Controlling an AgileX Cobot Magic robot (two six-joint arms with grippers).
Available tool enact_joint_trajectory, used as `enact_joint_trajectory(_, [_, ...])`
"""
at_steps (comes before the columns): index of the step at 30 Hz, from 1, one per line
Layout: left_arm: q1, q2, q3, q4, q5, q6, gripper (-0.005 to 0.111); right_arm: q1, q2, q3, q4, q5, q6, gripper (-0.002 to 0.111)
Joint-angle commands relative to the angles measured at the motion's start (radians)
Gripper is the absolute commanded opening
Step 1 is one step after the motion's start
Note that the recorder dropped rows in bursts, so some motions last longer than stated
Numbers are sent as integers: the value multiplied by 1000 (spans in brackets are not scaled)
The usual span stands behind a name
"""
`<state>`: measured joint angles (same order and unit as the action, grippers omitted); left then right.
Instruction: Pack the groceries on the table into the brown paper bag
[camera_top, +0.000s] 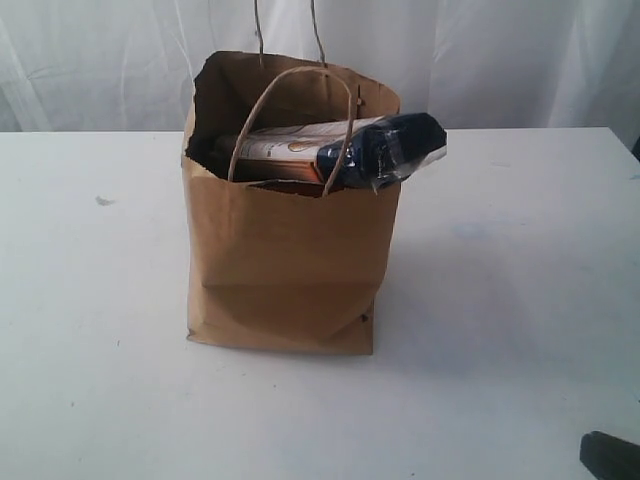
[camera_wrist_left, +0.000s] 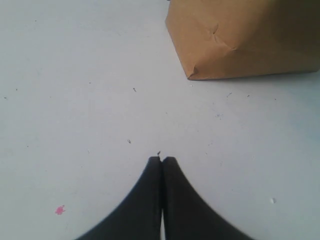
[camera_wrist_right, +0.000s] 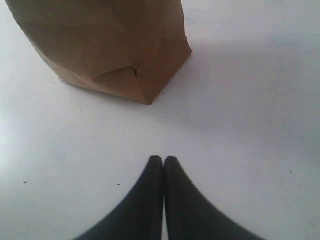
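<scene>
The left end effector (camera_wrist_left: 161, 160) hangs over the bare white table (camera_top: 100, 350), its 2 black fingers pressed together at the tips and holding nothing. In the left wrist view a tiny pink speck (camera_wrist_left: 60, 210) lies on the table near it, and a lower corner of the brown paper bag (camera_top: 285, 260) stands well apart from the fingertips. On the left part of the table in the exterior view there is a small grey mark (camera_top: 103, 200).

The bag stands upright near the middle of the table, its mouth open and its front rim crumpled. The front loop handle (camera_top: 298, 69) arches up over the opening, and the rear handle rises out of the top of the picture. The long spaghetti packet (camera_top: 290, 145) lies across the mouth of the bag, almost level, behind the front handle. Its dark blue end (camera_top: 400, 145) pokes out past the bag's right rim and hangs over the table. Something dark lies under the packet inside the bag, but it is too shadowed to tell what.

The right end effector (camera_wrist_right: 163, 160) is also closed, finger against finger, empty, and well apart from the bag. A dark shape (camera_top: 610, 455) shows at the lower right corner of the exterior view; what it is cannot be told.
</scene>
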<state>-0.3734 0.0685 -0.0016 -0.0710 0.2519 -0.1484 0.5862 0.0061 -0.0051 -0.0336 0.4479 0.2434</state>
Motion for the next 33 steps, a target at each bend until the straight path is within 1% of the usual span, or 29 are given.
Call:
enact_joint_trajectory(1, [5, -9, 2, -3, 3, -2, 0, -29, -6, 5, -1, -9, 5, 0])
enact_joint_trajectory(4, [5, -9, 2, -3, 3, -2, 0, -68, -6, 5, -24, -32, 19, 0])
enact_joint_trajectory(5, [5, -9, 2, -3, 3, -2, 0, -76, -6, 5, -103, -78, 19, 0])
enact_joint_trajectory(7, [5, -9, 2, -3, 3, -2, 0, -77, -6, 5, -197, -116, 5, 0])
enact_joint_trajectory(9, [5, -9, 2, -3, 3, -2, 0, -77, -6, 5, -230, -106, -49, 0])
enact_joint_trajectory(33, [5, -9, 2, -3, 3, -2, 0, -77, -6, 5, -230, -106, -60, 0])
